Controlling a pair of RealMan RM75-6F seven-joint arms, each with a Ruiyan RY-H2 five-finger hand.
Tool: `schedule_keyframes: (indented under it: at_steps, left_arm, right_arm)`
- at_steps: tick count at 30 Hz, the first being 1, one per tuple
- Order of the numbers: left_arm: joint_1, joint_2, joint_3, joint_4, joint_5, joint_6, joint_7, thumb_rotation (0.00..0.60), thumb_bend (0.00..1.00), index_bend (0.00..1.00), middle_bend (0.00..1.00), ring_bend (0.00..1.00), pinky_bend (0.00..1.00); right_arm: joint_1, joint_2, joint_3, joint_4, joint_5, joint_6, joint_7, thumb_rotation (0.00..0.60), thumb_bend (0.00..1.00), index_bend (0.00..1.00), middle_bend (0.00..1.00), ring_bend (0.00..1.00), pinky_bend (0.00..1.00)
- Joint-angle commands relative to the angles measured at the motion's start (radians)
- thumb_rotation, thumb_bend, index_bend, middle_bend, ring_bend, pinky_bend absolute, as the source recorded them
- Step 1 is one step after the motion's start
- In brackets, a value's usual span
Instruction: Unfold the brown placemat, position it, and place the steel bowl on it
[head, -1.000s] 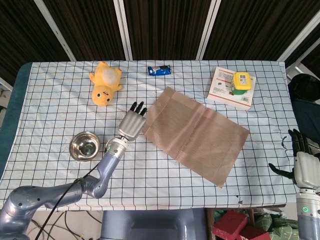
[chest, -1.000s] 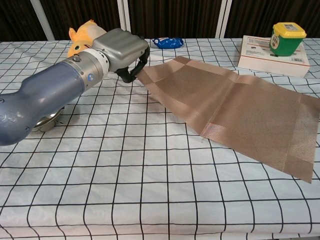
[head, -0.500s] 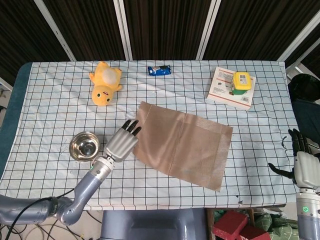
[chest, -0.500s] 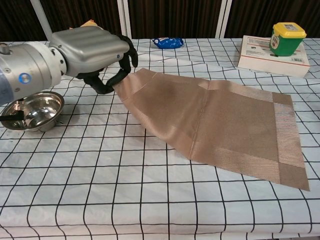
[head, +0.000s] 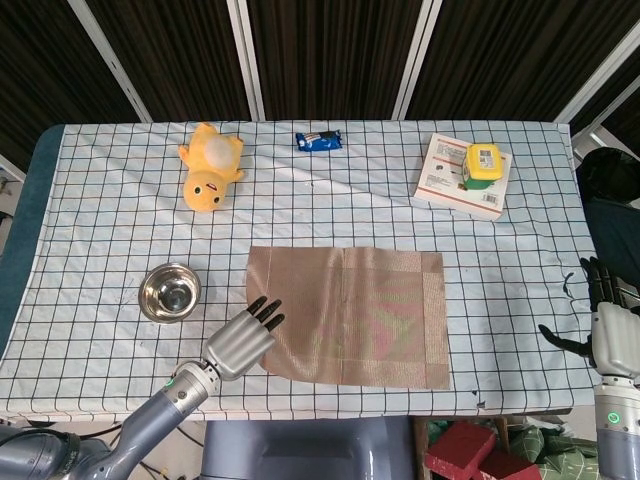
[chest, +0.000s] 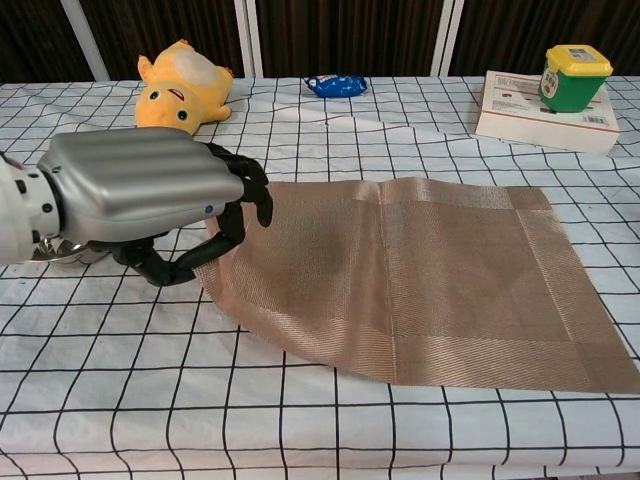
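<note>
A: What lay at the left of the checked-cloth surface (head: 100, 200)?

B: A small round steel bowl (head: 170, 292) stood upright on the cloth, apart from the mat. Behind it, toward the far edge, lay a yellow plush duck toy (head: 209, 165).

A: And the left hand?

B: The grey left hand (chest: 150, 200) pinched the near-left corner of the flat brown woven placemat (head: 350, 315) between its dark fingertips (chest: 250, 190) and thumb. In the chest view that corner was lifted off the cloth and curled; the rest of the mat lay flat.

A: Where was the mat overall?

B: Unfolded, near the front middle of the surface, its edges roughly square to the grid lines. The bowl sat just to its left, not on it.

A: What was further right?

B: A small blue wrapped packet (head: 318, 141) lay near the far edge. At the far right, a green jar with a yellow lid (head: 482, 164) stood on a flat white and red box (head: 450, 180).

A: The right hand?

B: The right hand (head: 606, 315) hung off the right edge of the surface, holding nothing, with its dark fingers spread.
</note>
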Motion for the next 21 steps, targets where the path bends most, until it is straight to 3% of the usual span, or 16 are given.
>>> schedule_keyframes:
  at_steps: [1,6,9,11,14,21]
  left_arm:
    - [0.003,0.0,0.006,-0.011,0.0,-0.005,-0.007,0.6,0.56,0.68,0.22,0.08,0.16]
    - [0.004,-0.017,0.017,-0.018,0.004,-0.017,-0.018,0.6,0.54,0.67,0.21,0.08,0.16]
    - [0.005,-0.022,0.023,-0.021,0.006,-0.02,-0.019,0.6,0.41,0.56,0.16,0.08,0.15]
    - [0.008,-0.022,0.026,-0.028,0.004,-0.021,-0.026,0.6,0.19,0.36,0.11,0.07,0.13]
    - [0.015,-0.011,0.033,-0.042,0.013,-0.017,-0.042,0.6,0.03,0.16,0.07,0.05,0.11]
    - [0.065,0.051,0.061,-0.085,0.064,0.036,-0.107,0.6,0.01,0.1,0.07,0.05,0.11]
  right_arm:
    - [0.0,0.001,0.0,-0.001,0.001,-0.002,0.003,0.6,0.07,0.0,0.0,0.0,0.16]
    - [-0.001,0.003,0.001,-0.004,0.005,-0.005,0.009,0.6,0.07,0.0,0.0,0.0,0.16]
    - [-0.001,0.004,0.001,-0.005,0.006,-0.006,0.008,0.6,0.07,0.0,0.0,0.0,0.16]
    - [-0.001,0.004,0.0,-0.006,0.006,-0.007,0.008,0.6,0.07,0.0,0.0,0.0,0.16]
    - [-0.001,0.004,-0.001,-0.007,0.005,-0.009,0.006,0.6,0.07,0.0,0.0,0.0,0.16]
    - [0.0,0.003,-0.004,-0.007,0.003,-0.009,0.001,0.6,0.07,0.0,0.0,0.0,0.16]
